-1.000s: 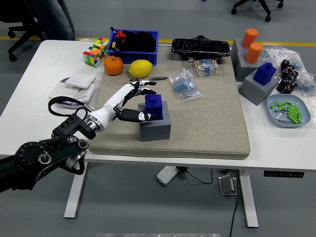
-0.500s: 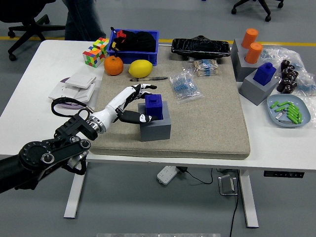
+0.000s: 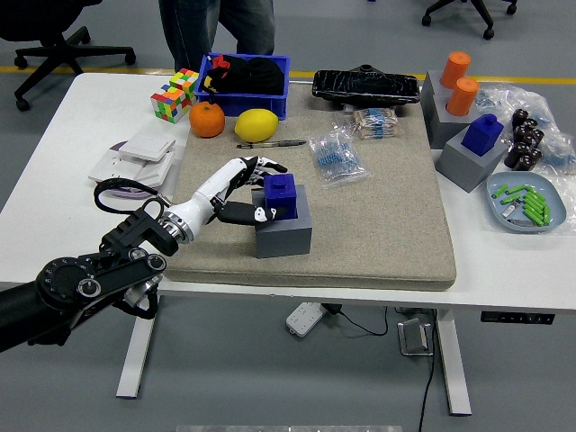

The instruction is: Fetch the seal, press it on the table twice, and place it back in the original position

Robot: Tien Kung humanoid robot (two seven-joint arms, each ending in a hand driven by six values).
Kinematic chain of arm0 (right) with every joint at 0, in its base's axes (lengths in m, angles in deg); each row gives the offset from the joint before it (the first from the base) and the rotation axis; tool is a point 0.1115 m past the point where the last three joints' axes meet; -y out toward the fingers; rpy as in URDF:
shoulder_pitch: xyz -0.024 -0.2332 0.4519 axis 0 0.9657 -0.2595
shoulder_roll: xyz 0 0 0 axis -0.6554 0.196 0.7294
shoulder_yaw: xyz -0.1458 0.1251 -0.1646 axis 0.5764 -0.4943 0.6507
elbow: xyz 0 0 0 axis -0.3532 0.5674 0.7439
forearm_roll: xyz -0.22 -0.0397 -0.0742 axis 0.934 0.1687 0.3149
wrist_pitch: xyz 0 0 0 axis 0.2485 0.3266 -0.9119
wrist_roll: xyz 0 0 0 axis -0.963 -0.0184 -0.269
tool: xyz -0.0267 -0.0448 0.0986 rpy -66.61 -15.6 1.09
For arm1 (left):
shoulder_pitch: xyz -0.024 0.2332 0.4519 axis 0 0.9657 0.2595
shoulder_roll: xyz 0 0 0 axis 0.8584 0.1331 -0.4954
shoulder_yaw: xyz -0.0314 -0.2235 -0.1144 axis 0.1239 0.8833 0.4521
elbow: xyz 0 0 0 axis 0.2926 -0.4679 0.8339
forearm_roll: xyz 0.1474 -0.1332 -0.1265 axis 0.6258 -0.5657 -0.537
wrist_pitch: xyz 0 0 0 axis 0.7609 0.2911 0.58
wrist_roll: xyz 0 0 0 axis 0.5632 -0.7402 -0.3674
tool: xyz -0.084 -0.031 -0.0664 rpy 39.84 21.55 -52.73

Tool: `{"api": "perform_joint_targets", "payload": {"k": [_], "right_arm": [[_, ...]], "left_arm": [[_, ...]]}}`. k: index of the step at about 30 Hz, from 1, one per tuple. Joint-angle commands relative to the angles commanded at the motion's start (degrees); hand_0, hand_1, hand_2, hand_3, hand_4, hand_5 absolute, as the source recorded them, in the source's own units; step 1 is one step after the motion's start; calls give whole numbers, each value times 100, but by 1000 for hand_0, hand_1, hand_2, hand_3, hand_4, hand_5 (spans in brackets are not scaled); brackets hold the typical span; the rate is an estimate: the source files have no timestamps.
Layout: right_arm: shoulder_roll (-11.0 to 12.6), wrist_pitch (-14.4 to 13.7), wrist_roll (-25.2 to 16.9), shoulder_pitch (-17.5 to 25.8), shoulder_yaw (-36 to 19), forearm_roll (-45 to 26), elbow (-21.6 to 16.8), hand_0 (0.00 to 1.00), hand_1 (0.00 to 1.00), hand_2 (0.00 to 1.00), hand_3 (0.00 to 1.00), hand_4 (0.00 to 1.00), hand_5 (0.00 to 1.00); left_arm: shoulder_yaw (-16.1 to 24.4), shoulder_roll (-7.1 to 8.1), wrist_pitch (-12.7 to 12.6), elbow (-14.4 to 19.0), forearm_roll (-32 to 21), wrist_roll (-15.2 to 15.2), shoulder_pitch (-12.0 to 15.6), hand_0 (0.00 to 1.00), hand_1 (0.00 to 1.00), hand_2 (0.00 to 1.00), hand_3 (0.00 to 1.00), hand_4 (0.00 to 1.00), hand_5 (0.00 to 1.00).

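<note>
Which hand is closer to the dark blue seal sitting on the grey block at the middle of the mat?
Left. The left hand is right at the dark blue seal on the grey block, thumb and fingers either side of it. The right hand is not in view.

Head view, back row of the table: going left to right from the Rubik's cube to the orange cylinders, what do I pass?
Multicoloured Rubik's cube → round orange fruit → blue bin holding black items → yellow lemon → black plastic-wrapped tray → two orange cylinders in their grey holder.
</note>
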Motion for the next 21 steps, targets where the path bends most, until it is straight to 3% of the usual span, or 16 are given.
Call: {"api": "perform_joint_targets", "payload": {"k": [5, 6, 8, 14, 18, 21], "right_arm": [[-7, -11, -17, 19, -20, 0, 2, 713, 626, 625, 599, 703, 484], [-9, -14, -20, 25, -26, 4, 1, 713, 626, 625, 599, 703, 483], [-14, -17, -25, 24, -34, 7, -1, 713, 626, 625, 599, 703, 483], [-33, -18, -33, 21, -81, 11, -1, 713, 626, 625, 599, 703, 484], [-33, -19, -33, 23, -126, 22, 2, 713, 626, 624, 597, 702, 485], [-29, -22, -35, 25, -145, 33, 3, 713, 626, 624, 597, 702, 485]], "left_arm": [[46, -37, -162, 5, 35, -88, 8, 659, 542, 539, 607, 754, 2], [62, -47, -202, 7, 46, -108, 13, 642, 501, 494, 585, 691, 2], [92, -64, -266, 4, 53, -143, 13, 642, 501, 494, 585, 691, 2], [159, -84, -317, 16, 13, -257, 27, 628, 463, 466, 578, 669, 2], [375, 17, -321, 207, 47, -305, 76, 625, 455, 463, 578, 675, 2], [697, 217, -358, 508, 142, -373, 121, 625, 455, 463, 578, 675, 2]]}}
